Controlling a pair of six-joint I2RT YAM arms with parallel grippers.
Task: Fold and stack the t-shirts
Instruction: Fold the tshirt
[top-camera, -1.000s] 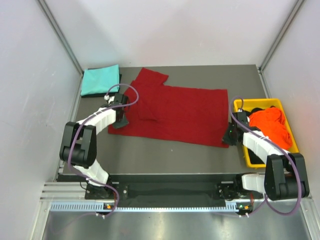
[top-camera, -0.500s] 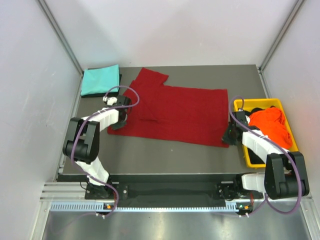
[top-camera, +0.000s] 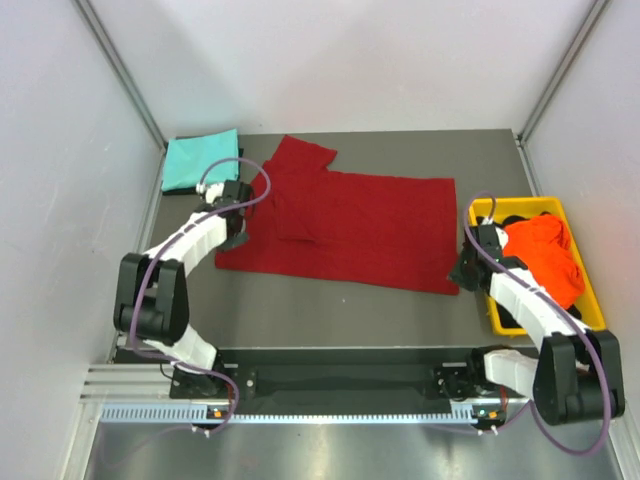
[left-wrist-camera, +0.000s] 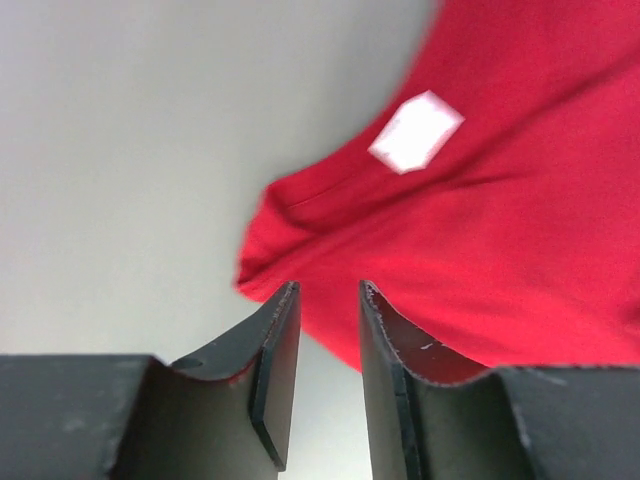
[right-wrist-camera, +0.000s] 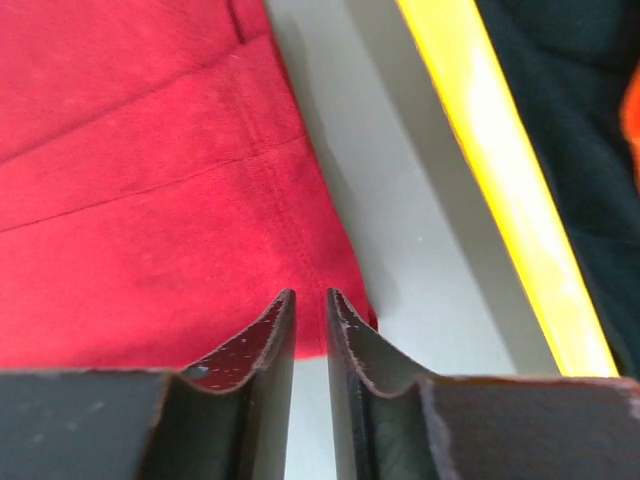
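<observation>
**Both jaws at the red tee's near corners, neither gripping**

The left arm (top-camera: 195, 238) reaches to the near left corner of the red tee (top-camera: 350, 225). The right arm (top-camera: 515, 290) reaches to its near right corner, in the gap between the tee and the yellow bin (top-camera: 520, 205).

In the left wrist view the left jaws stand a little apart with nothing between them. The cloth's corner lies just past the tips, and the rest spreads away ahead and to the right, with a white label (left-wrist-camera: 415, 130) showing. In the right wrist view the right jaws are a narrow slit apart and also empty. The hem corner sits right at their tips, with bare bench (right-wrist-camera: 400, 200) between it and the bin's rim.

The tee lies flat mid-bench with its long axis running left to right, label end by the left arm and hem by the bin. One sleeve (top-camera: 300, 155) juts out at the far left. Each arm is nearest its own corner, and the near long edge runs from one pair of jaws to the other.

As I judge it, the next fold is lengthwise, near edge over to far edge. For that, both jaws must first close on their corners, then travel together away from the bases.

Farther off, the orange tee (top-camera: 540, 255) lies in the bin over the black tee (right-wrist-camera: 570, 130). The teal tee (top-camera: 200, 160) sits folded at the far left corner.
</observation>
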